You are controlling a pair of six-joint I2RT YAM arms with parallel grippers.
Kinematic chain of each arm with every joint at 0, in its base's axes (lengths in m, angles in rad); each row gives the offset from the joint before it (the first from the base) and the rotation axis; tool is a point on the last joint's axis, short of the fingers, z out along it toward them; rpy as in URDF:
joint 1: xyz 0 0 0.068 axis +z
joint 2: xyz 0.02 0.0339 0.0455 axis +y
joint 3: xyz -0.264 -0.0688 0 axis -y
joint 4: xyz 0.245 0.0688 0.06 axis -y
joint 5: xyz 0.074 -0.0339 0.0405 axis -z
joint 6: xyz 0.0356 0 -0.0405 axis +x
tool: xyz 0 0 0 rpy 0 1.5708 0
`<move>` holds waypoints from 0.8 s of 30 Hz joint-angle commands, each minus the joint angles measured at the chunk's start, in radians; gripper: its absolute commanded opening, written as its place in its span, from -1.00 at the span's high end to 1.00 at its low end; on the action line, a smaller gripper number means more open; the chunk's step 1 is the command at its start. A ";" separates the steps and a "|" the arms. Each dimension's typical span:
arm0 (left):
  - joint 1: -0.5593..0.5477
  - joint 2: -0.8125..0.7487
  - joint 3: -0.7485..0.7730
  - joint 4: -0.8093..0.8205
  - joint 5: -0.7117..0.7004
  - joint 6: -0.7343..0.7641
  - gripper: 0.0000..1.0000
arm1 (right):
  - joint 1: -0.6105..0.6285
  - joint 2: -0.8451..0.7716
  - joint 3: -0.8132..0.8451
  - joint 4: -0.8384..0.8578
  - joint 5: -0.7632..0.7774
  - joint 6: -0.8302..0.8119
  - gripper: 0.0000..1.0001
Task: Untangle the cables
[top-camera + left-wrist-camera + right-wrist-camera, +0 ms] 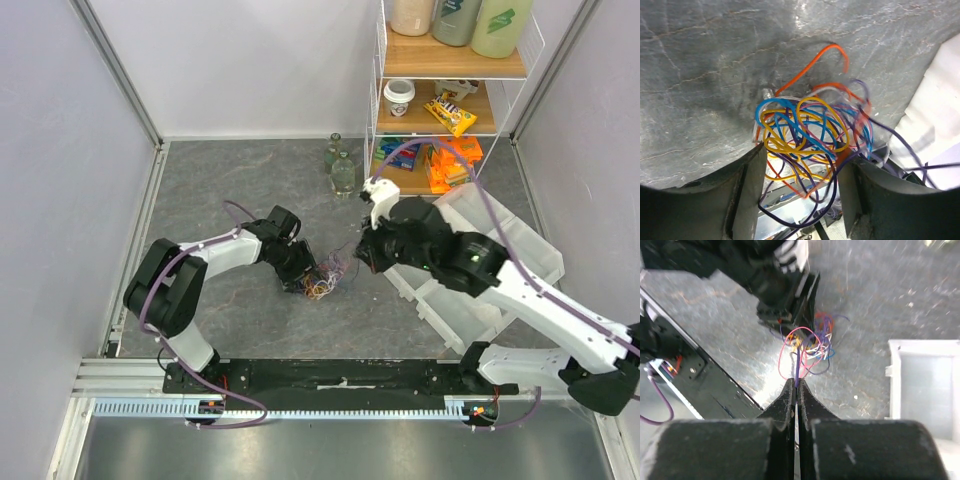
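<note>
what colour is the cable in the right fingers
It's a purple cable, seen best in the right wrist view.

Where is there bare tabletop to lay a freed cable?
Bare grey tabletop lies between the back wall and the black-and-white left arm, and between the multicoloured cable tangle and the black base rail. Crowded: right side, white plastic bins and glass bottles.

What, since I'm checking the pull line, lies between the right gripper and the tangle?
In the right wrist view, a purple cable runs from the shut right gripper to the tangle, a pink loop beside it, over grey table.
</note>
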 commanded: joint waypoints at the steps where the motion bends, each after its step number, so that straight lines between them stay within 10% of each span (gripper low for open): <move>1: 0.008 0.005 0.017 0.000 -0.028 0.026 -0.16 | 0.002 -0.038 0.169 -0.053 0.090 -0.030 1.00; 9: 0.106 -0.125 -0.047 -0.060 -0.111 0.052 0.90 | 0.002 0.109 0.721 -0.210 0.168 -0.137 1.00; 12: 0.166 -0.216 -0.072 -0.106 -0.178 0.066 0.97 | 0.002 0.160 0.818 -0.218 0.134 -0.144 1.00; 24: 0.242 -0.455 0.017 -0.295 -0.390 0.153 0.97 | 0.001 0.158 0.144 -0.143 0.110 -0.039 0.95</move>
